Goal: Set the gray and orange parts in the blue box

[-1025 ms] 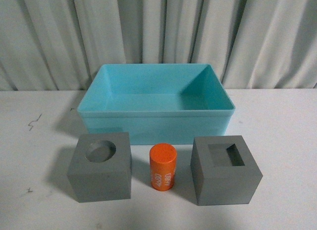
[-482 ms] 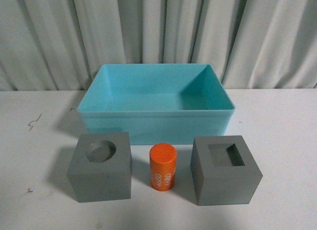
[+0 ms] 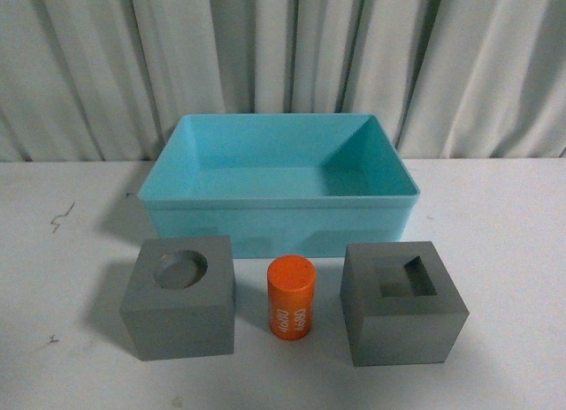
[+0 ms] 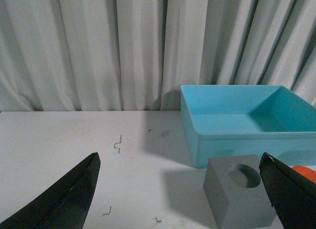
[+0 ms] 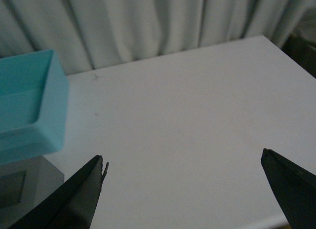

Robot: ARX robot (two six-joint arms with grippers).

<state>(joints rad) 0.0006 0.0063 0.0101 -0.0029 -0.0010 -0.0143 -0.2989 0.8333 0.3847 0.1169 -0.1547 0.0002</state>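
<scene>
Three parts stand in a row on the white table in front of the blue box (image 3: 279, 198). At the left is a gray cube with a round recess (image 3: 179, 308), in the middle an upright orange cylinder (image 3: 291, 297), at the right a gray cube with a square recess (image 3: 404, 317). Neither gripper shows in the front view. My left gripper (image 4: 180, 157) is open and empty, with the round-recess cube (image 4: 237, 197) just ahead by one fingertip and the blue box (image 4: 237, 140) behind it. My right gripper (image 5: 182, 156) is open over bare table, the blue box (image 5: 47, 125) and square-recess cube (image 5: 24, 189) off to its side.
A pale pleated curtain (image 3: 283, 56) hangs behind the table. Small dark marks (image 4: 118, 142) dot the tabletop left of the box. The table's edge (image 5: 291, 56) runs close by in the right wrist view.
No object has moved. The square recess of the right cube looks a little darker than before.
</scene>
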